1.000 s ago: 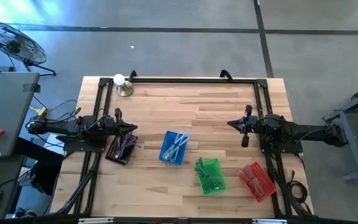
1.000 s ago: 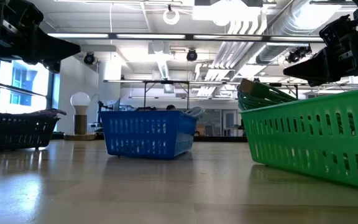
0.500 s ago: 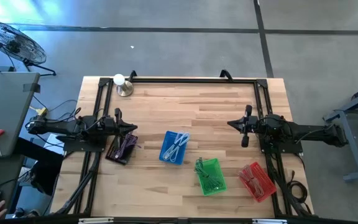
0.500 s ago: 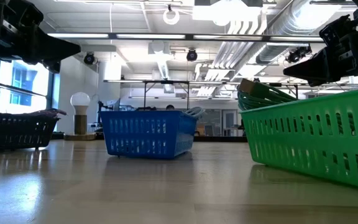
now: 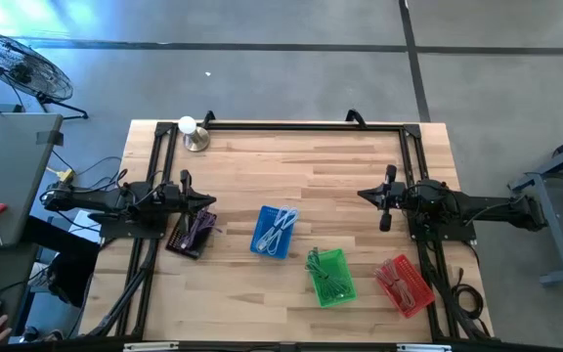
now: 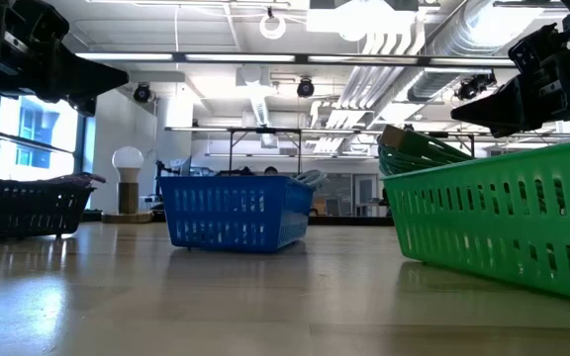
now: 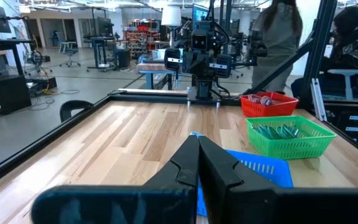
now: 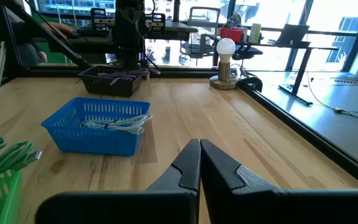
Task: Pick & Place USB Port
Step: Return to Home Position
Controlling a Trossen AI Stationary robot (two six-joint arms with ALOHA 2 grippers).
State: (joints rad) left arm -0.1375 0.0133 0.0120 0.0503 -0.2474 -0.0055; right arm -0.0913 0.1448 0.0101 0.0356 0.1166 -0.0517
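Observation:
Four baskets of cables stand on the wooden table: a black one with purple cables (image 5: 192,233), a blue one with pale cables (image 5: 275,232), a green one with green cables (image 5: 329,277) and a red one with red cables (image 5: 403,285). My left gripper (image 5: 213,201) is shut and empty above the table's left side, just beyond the black basket. My right gripper (image 5: 362,194) is shut and empty above the right side, facing the left arm. Their shut fingers show in the left wrist view (image 7: 197,155) and the right wrist view (image 8: 199,158).
A light bulb on a round base (image 5: 192,133) stands at the far left corner. A black frame (image 5: 281,125) runs along the table's far edge and sides. Bare wood lies between the two grippers and toward the far edge. People show in the room beyond the table.

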